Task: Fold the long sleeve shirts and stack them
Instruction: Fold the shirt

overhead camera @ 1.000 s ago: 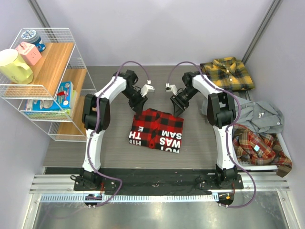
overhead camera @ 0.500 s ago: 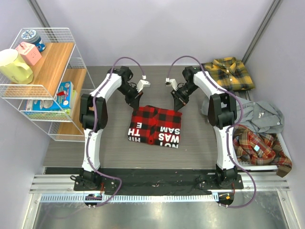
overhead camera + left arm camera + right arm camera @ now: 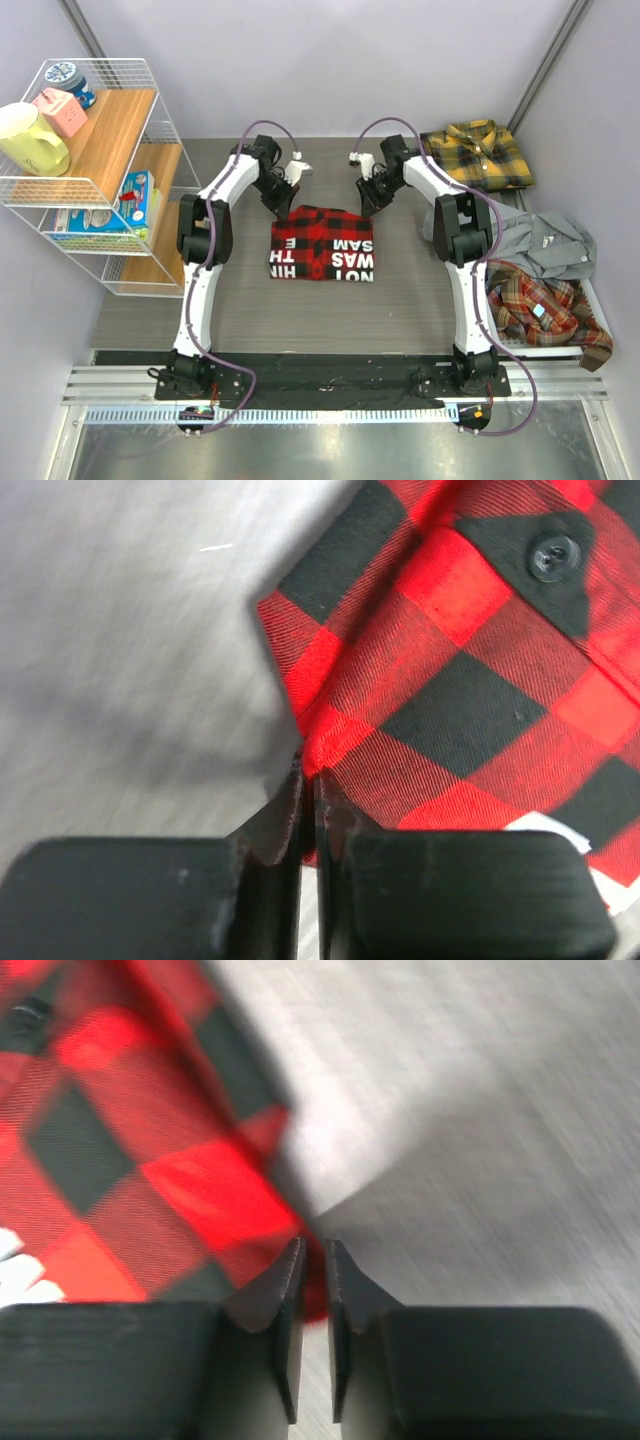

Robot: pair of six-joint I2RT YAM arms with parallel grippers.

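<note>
The red-and-black check shirt (image 3: 322,243) with white lettering lies folded into a rectangle at the table's middle. My left gripper (image 3: 283,208) is shut on its far left corner (image 3: 318,748). My right gripper (image 3: 366,207) is shut on its far right corner (image 3: 290,1222). Both hold the far edge low over the table. The yellow-and-black plaid shirt (image 3: 478,153) lies at the far right. The grey shirt (image 3: 540,243) and the orange-brown plaid shirt (image 3: 545,310) lie in a heap at the right.
A white wire shelf (image 3: 100,170) stands at the left with a yellow jug (image 3: 30,138), boxes and a tin. A white tray rim (image 3: 590,290) shows under the heap at the right. Grey walls close the back and sides.
Both grippers have moved toward the far side of the table, dragging the red-and-black shirt with them. The shirt now lies flatter and further back.
</note>
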